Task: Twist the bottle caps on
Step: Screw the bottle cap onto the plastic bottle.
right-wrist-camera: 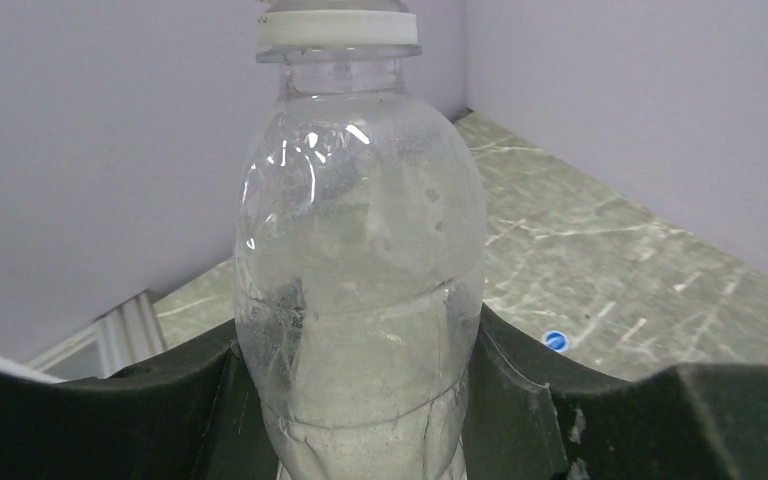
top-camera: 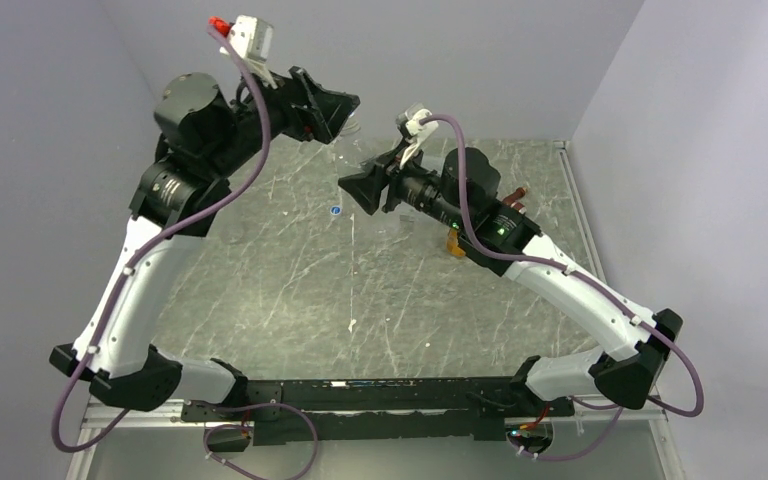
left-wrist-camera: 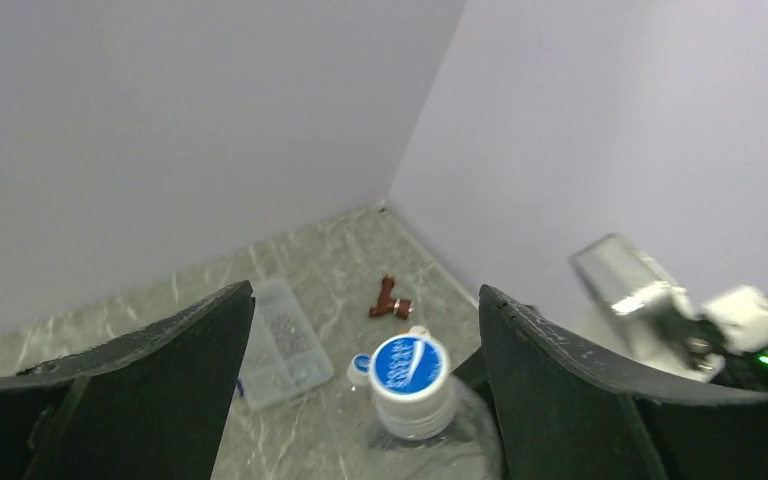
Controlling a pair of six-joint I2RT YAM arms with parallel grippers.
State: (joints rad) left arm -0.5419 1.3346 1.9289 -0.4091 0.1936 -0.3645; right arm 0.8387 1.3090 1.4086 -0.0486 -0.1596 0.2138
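our right tool (right-wrist-camera: 360,335) is clamped round the belly of the clear bottle (right-wrist-camera: 360,200), near the far edge of the tabletop (right-wrist-camera: 610,260); the left tool (left-wrist-camera: 365,295) stands wide open either side of its cap (left-wrist-camera: 409,368), touching nothing. the cap, blue on top with a white skirt, looks seated, but we cannot tell if it is tight. closing off-centre could tilt it and cross the thread, and the thin, fogged wall might buckle or spin in the grip

The bottle (right-wrist-camera: 360,300) stood between the right gripper's (right-wrist-camera: 360,345) fingers, a cap (left-wrist-camera: 410,368) on its neck, under the left gripper (left-wrist-camera: 365,292). On the table (top-camera: 290,290), left of it, lay a second cap (top-camera: 335,211).
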